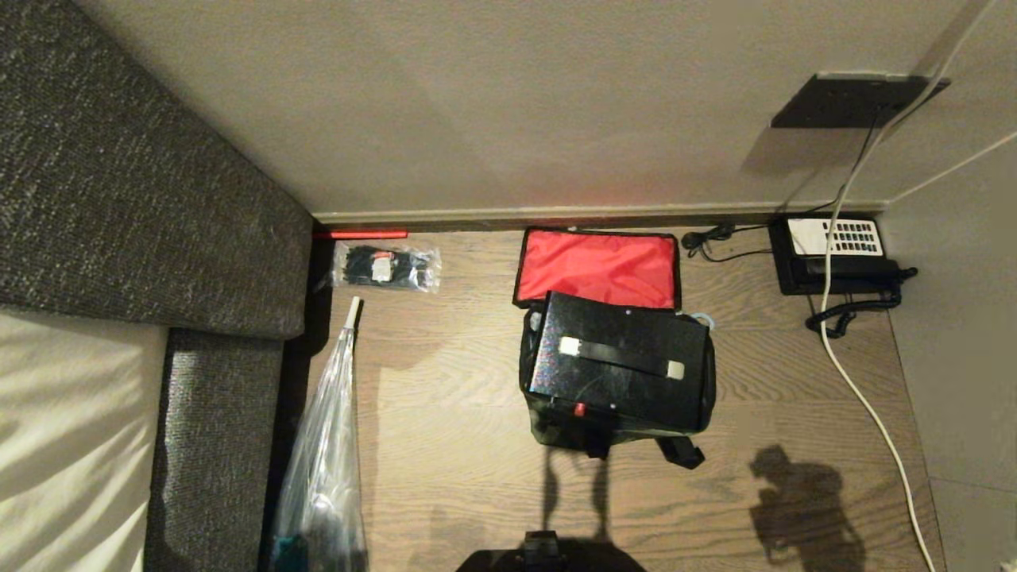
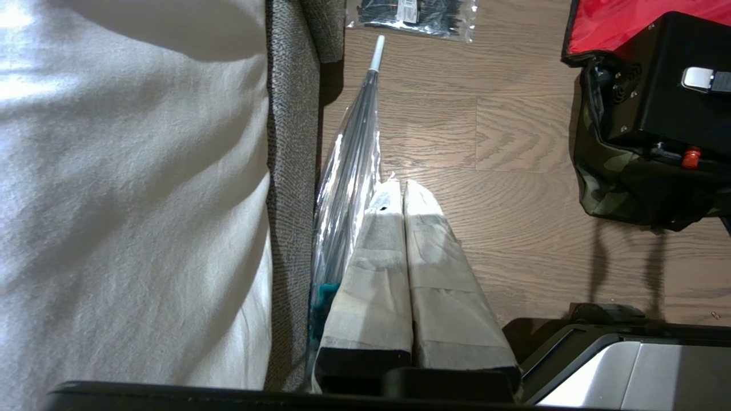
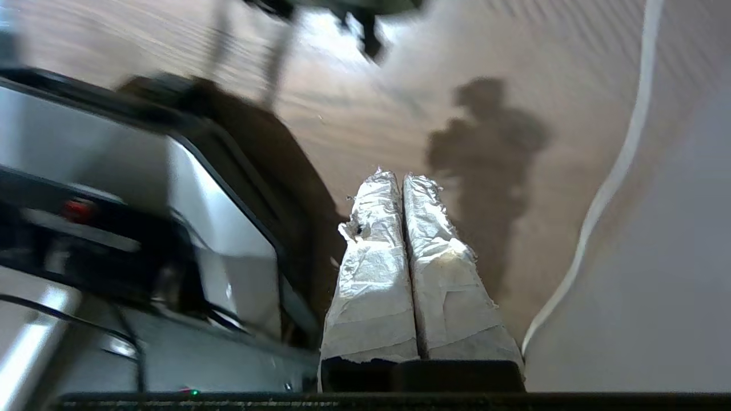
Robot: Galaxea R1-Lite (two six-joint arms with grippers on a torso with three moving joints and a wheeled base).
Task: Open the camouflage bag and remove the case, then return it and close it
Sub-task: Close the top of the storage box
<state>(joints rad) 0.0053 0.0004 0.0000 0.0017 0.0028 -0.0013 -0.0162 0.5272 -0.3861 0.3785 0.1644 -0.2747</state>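
1. The camouflage bag (image 1: 548,425) sits open on the wooden floor (image 1: 445,413), roughly mid-floor and close to the back wall (image 1: 508,103)
2. Its red-lined lid (image 1: 597,267) is folded back flat, nearly reaching the skirting board (image 1: 556,216) that marks the far edge
3. The case (image 1: 618,361), black and boxy, rests in the bag's mouth at a slight tilt, with a black strap between two pale end pieces across its top and a small red spot at its near edge
4. Green, brown and black camouflage cloth shows around the case's near side, and black straps trail toward me
5. To my left, a grey upholstered sofa (image 1: 119,183) with a pale cushion bounds the floor; a folded clear umbrella lies along its edge and a clear packet of black ties (image 1: 387,267) lies near the back
6. To my right, a black desk phone (image 1: 834,254) sits in the far corner, and a white cable (image 1: 866,405) runs along that side
7. Bare floor lies open on both sides of the bag and in front of it
8. My left hand (image 2: 403,184) hangs over the floor beside the sofa, its wrapped fingers pressed together, holding nothing
9. My right hand (image 3: 402,176) is over bare floor near the white cable, well clear of the bag, fingers together and empty
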